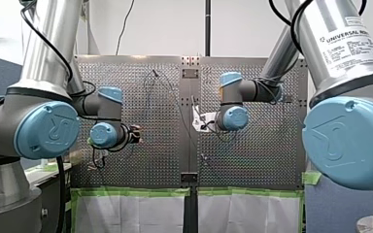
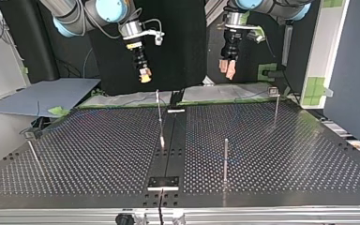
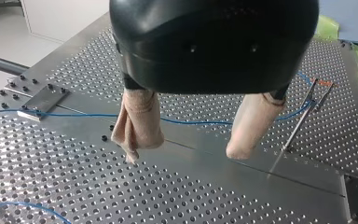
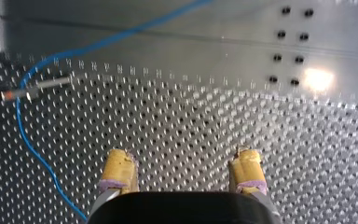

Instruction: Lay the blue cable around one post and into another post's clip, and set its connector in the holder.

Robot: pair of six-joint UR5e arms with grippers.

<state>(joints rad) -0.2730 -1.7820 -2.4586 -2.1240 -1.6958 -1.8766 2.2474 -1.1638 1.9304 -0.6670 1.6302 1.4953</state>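
Note:
The thin blue cable (image 3: 200,123) lies slack on the perforated table, passing under my left gripper (image 3: 186,149). That gripper hangs above the table, its beige-padded fingers (image 3: 137,123) open and empty. Beside it stands a thin post with a clip (image 3: 303,116). In the right wrist view my right gripper (image 4: 182,161) is open, with bare plate between its yellow pads (image 4: 119,170). The cable (image 4: 28,135) curves past its side near an orange-tipped post (image 4: 28,93). In the top view both grippers, the left (image 2: 228,68) and the right (image 2: 144,72), hover over the far edge.
Several thin posts stand on the table: a middle one (image 2: 159,110), a nearer one (image 2: 225,159), one far off at the top view's right (image 2: 275,105) and one at its left edge (image 2: 32,150). A small metal plate (image 2: 163,183) sits at the near edge, another (image 3: 44,100) beside the cable.

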